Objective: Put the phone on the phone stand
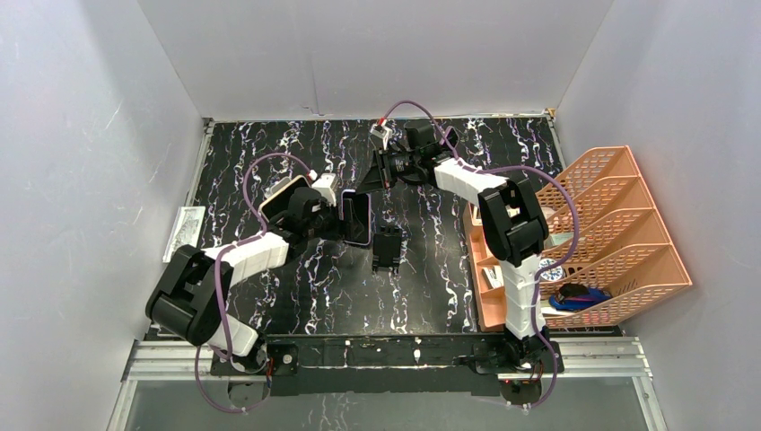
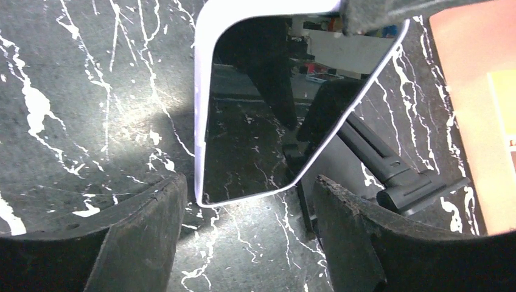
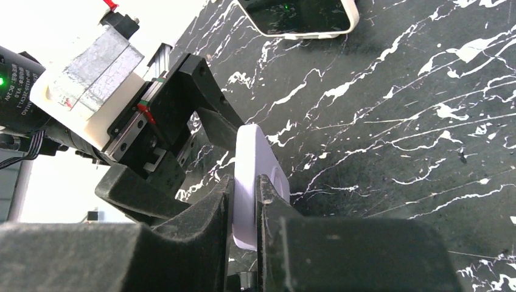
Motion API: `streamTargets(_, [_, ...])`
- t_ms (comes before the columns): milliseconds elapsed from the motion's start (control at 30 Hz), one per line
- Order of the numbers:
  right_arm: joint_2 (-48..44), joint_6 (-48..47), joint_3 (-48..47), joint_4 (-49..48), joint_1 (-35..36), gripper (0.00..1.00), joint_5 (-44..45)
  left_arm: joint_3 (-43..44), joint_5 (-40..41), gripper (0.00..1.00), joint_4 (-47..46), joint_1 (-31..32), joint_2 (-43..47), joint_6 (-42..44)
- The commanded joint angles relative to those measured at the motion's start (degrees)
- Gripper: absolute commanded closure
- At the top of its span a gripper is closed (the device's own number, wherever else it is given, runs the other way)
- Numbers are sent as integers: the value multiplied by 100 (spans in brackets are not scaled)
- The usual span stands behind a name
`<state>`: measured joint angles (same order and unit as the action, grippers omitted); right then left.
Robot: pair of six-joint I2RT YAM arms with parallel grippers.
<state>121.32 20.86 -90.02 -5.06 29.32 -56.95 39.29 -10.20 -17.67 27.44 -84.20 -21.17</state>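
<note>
Right wrist view shows the right jaws clenched on the thin edge of the phone [image 3: 252,146], its pale case pinched between them so that it stands on edge rather than lying flat. From the left wrist, the left jaws are spread wide, one on each side of the phone's lower corner, with counter showing in both gaps. They seem to be off the case, though the corner sits low in that view and a light touch cannot be ruled out. So the right arm alone looks to carry the weight, with the left placed to steady or take it. In the overhead view the phone is held upright between the two wrists, just up and left of the black phone stand [image 1: 388,247], which sits on the marbled counter [image 1: 431,296] and is not yet loaded. Gripping one edge leaves the phone's lower end free, which should suit lowering it into the stand. A second pale-cased device [image 3: 298,15] rests propped on a pale stand near the left arm, and an orange file rack [image 1: 619,224] stands well to the right.
</note>
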Motion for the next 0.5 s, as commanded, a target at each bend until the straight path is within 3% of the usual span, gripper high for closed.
streamTargets(0, [-486,-126,-319,83,19,99,17,-260,-359,26,-605,-2,173,-287])
streamTargets(467, [-442,135,-685,-188,21,99,891,-480,242,20,-899,429,465,-50])
